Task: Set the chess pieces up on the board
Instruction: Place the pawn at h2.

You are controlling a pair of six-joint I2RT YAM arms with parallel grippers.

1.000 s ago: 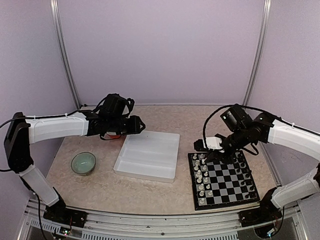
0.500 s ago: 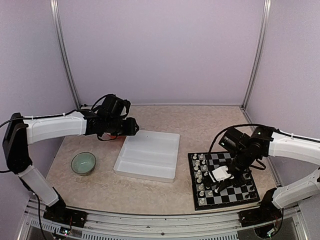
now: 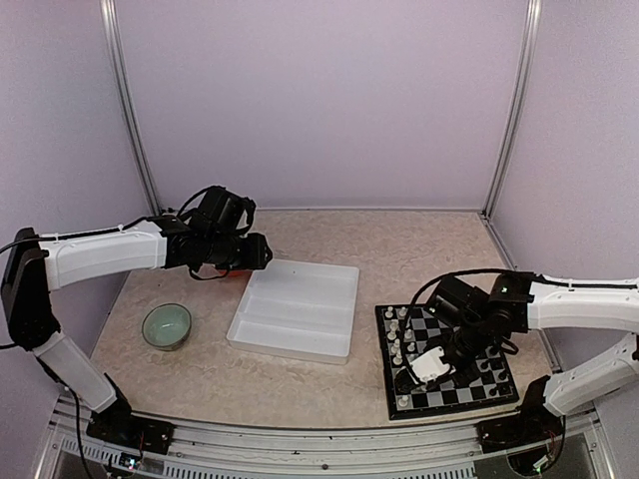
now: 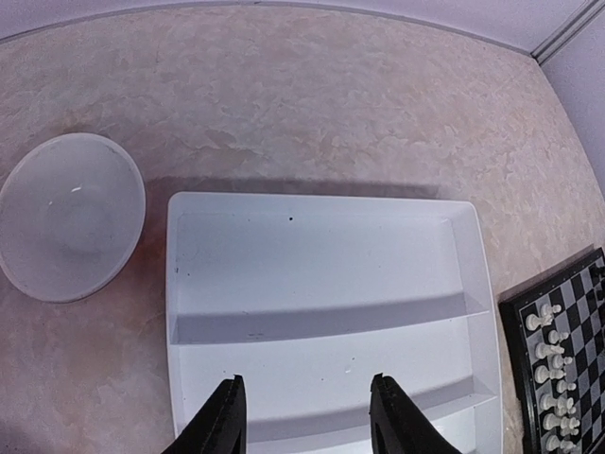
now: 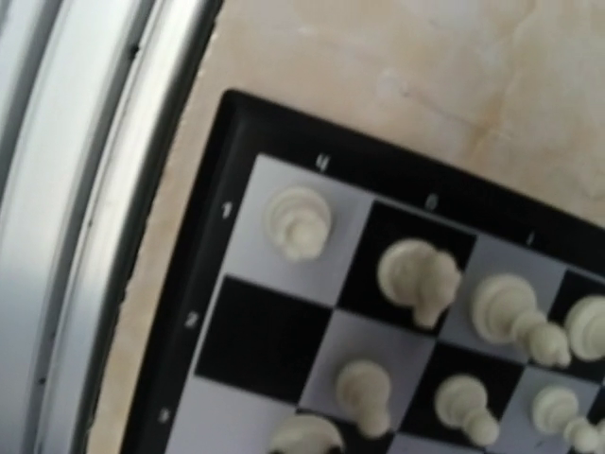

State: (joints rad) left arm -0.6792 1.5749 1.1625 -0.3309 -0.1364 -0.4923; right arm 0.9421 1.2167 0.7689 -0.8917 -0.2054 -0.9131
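Observation:
The board (image 3: 451, 371) lies at the right front, with white chess pieces (image 3: 400, 345) along its left columns and black pieces (image 3: 488, 360) along its right side. My right gripper (image 3: 430, 366) hangs low over the board's near-left part, shut. In the right wrist view a white chess piece (image 5: 304, 438) sits at the bottom edge where the jaws meet, above the board's corner (image 5: 236, 123). An empty black square (image 5: 267, 337) lies beside it. My left gripper (image 4: 307, 416) stands open over the white tray (image 4: 321, 284), with nothing between its fingers.
The divided white tray (image 3: 296, 309) lies mid-table. A green bowl (image 3: 166, 325) stands at the left front. A pale round bowl (image 4: 68, 214) lies left of the tray under my left arm. The metal frame rail (image 5: 85, 189) runs just beyond the board's near edge.
My right gripper has travelled from the board's far-left corner to its near-left part and come down lower, staying shut. My left arm has drawn back slightly to the left.

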